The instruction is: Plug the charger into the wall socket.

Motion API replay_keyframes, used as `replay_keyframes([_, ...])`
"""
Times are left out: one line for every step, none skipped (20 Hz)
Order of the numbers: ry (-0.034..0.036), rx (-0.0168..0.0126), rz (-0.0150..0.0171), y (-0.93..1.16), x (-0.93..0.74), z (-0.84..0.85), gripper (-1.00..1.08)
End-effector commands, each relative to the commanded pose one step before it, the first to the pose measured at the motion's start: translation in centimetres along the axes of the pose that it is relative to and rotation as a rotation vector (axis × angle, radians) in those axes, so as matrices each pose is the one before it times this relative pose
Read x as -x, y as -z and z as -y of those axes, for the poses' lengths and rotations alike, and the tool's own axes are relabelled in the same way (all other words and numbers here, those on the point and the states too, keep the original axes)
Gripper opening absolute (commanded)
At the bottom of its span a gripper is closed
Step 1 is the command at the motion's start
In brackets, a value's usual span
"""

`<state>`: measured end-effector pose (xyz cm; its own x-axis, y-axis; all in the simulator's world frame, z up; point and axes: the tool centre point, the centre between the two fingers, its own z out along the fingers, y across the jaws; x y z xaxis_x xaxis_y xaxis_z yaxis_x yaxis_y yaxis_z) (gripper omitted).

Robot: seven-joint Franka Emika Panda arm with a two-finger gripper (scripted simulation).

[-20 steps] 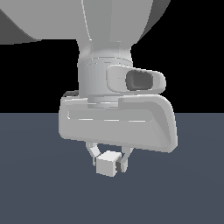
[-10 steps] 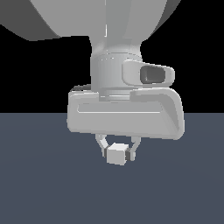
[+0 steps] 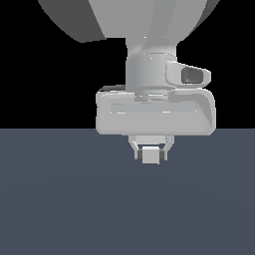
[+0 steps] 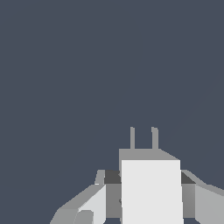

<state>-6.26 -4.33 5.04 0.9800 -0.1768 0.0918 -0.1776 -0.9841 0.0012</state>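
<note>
- The gripper (image 3: 150, 152) is clenched on the charger (image 3: 150, 156), one finger against each side face of the small off-white block.
- In the wrist view the charger (image 4: 151, 190) sits between the fingers (image 4: 89, 205), its two thin prongs (image 4: 143, 138) sticking out past the fingertips into open space.
- It looks like a stiff, light, smooth-faced block; a judgement: it could twist or slide under a sideways push, so the flat opposite sides are the right place to hold it, leaving the prongs free.
- The prongs look thin and are the part most at risk if they meet anything off-line.
- Beyond the hand there is part of the light wall socket and the dark blue-grey floor (image 3: 60, 209); the charger hangs above it.
- The wall socket is mostly hidden behind the hand, so alignment cannot be judged.
</note>
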Motion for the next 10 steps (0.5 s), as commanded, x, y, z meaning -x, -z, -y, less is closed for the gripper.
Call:
replay_keyframes([0.05121, -0.00474, -0.00035, 0.67, -1.186, -0.604, -1.0])
replay_keyframes([0.02017, -0.00194, -0.00002, 0.258, -0.476, -0.241, -1.0])
replay_keyframes([0.02032, -0.00196, 0.0, 0.26, -0.481, -0.242, -1.0])
replay_keyframes([0.02053, -0.002, 0.00001, 0.261, -0.486, -0.241, -1.0])
replay_keyframes([0.02055, -0.00201, 0.00002, 0.26, -0.488, -0.239, -1.0])
replay_keyframes([0.01981, -0.00194, 0.00004, 0.25, -0.472, -0.228, -1.0])
replay_keyframes([0.01897, -0.00186, 0.00005, 0.238, -0.452, -0.215, -1.0])
replay_keyframes([0.01808, -0.00178, 0.00006, 0.226, -0.432, -0.204, -1.0])
replay_keyframes([0.01717, -0.00169, 0.00006, 0.214, -0.411, -0.193, -1.0])
replay_keyframes([0.01626, -0.0016, 0.00007, 0.201, -0.39, -0.181, -1.0])
